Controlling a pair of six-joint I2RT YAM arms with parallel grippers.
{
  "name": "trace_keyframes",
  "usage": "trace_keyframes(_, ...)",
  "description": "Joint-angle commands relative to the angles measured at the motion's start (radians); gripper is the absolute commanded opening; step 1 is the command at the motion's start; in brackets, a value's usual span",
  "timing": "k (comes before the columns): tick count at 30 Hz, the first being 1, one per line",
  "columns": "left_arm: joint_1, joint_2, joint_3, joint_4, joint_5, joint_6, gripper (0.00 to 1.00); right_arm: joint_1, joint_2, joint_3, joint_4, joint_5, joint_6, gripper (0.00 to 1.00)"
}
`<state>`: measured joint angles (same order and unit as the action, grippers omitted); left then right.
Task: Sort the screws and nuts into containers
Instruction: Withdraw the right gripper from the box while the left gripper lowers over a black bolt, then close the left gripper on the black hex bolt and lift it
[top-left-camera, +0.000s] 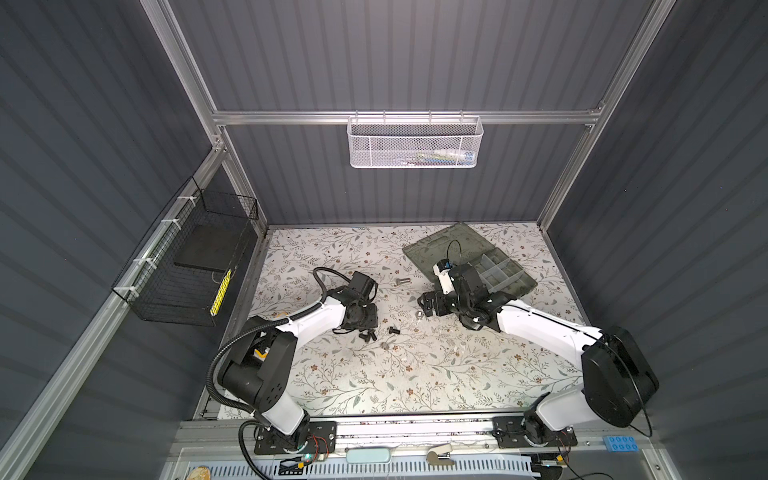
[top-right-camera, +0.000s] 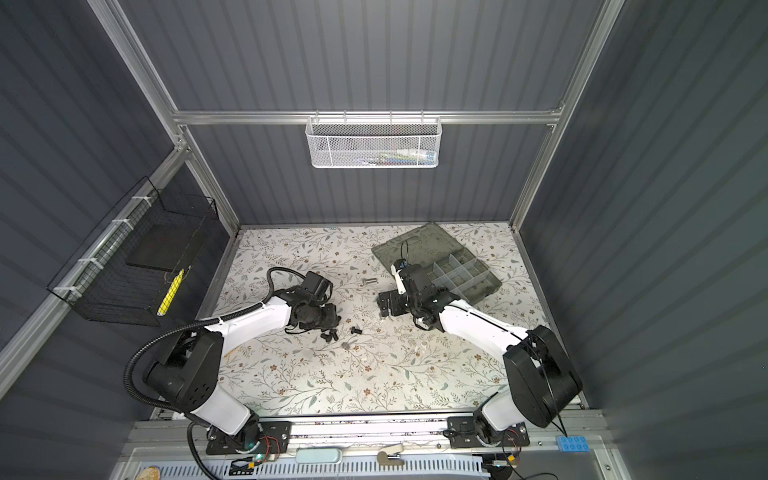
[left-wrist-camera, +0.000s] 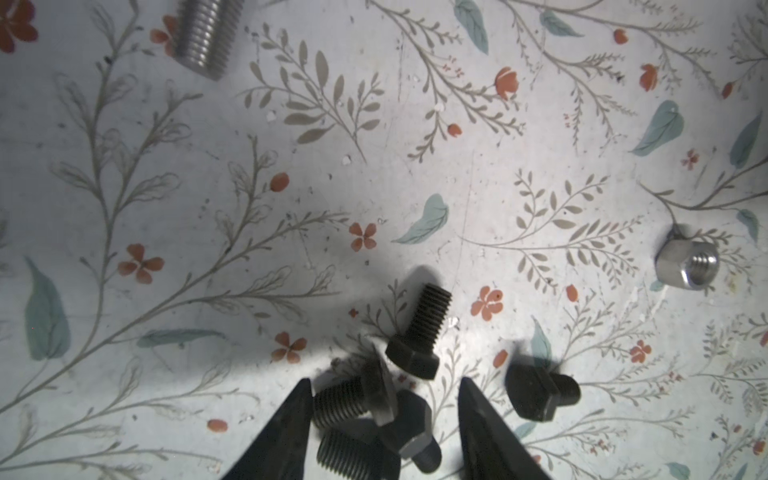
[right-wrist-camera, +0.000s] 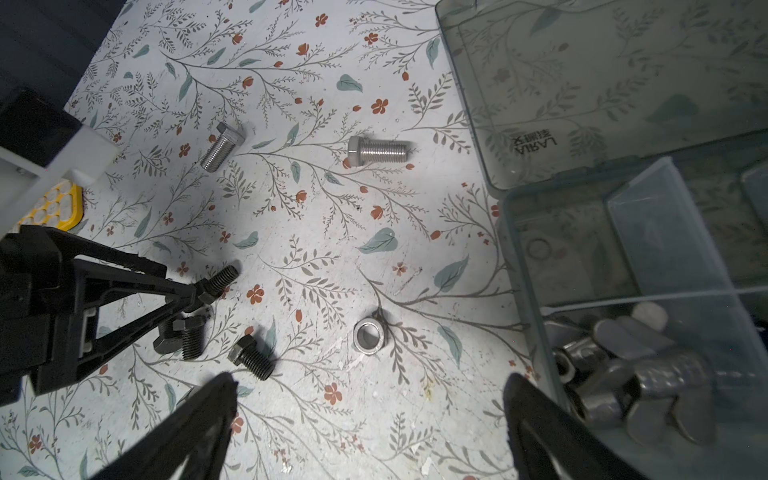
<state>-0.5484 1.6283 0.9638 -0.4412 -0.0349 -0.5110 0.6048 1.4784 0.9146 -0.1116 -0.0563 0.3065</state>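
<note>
- Floral-printed tabletop (top-left-camera: 374, 374), walled in by grey ribbed panels, carries the loose hardware and both arms.
- The left gripper (left-wrist-camera: 384, 380) stands low over the table, its jaws partly apart and straddling a small heap of black screws (left-wrist-camera: 374, 403). One finger (left-wrist-camera: 299, 424) touches a threaded shaft, while a sliver of table shows beside the opposite finger, so nothing is clamped.
- One more black screw (left-wrist-camera: 540, 392) lies on its side just outside that jaw.
- The right gripper (right-wrist-camera: 370, 378) has its jaws spread wide with only bare table between them, grasping nothing.
- A silver nut (right-wrist-camera: 370, 336) lies flat just ahead of the right gripper, between the heap and the case.
- A silver screw (right-wrist-camera: 220, 147) and a second silver screw (right-wrist-camera: 378, 149) lie on their sides farther off, well apart from the heap.
- The organizer case (top-left-camera: 519, 284) sits open at the far right of the table in both top views, with its lid (top-left-camera: 428, 249) laid flat behind it.
- Its nearest compartment (right-wrist-camera: 548, 328) holds a pile of silver metal parts (right-wrist-camera: 648, 374).
</note>
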Motion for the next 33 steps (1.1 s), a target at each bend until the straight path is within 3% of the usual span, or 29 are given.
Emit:
trace_keyframes(1, 0.006, 0.032, 0.03, -0.015, -0.025, 0.034, 0.54, 0.004, 0.001, -0.005, 0.009, 0.011, 0.0, 0.99)
trace_keyframes(14, -0.002, 0.152, 0.131, -0.015, -0.046, 0.061, 0.46, 0.006, 0.02, 0.0, 0.008, 0.011, 0.002, 0.99)
trace_keyframes(27, -0.028, 0.177, 0.14, -0.047, -0.067, 0.074, 0.41, 0.003, 0.011, 0.001, -0.002, 0.068, 0.014, 0.99)
trace_keyframes(33, -0.033, 0.203, 0.147, -0.052, -0.069, 0.078, 0.33, -0.022, -0.016, -0.023, 0.01, 0.076, 0.035, 0.99)
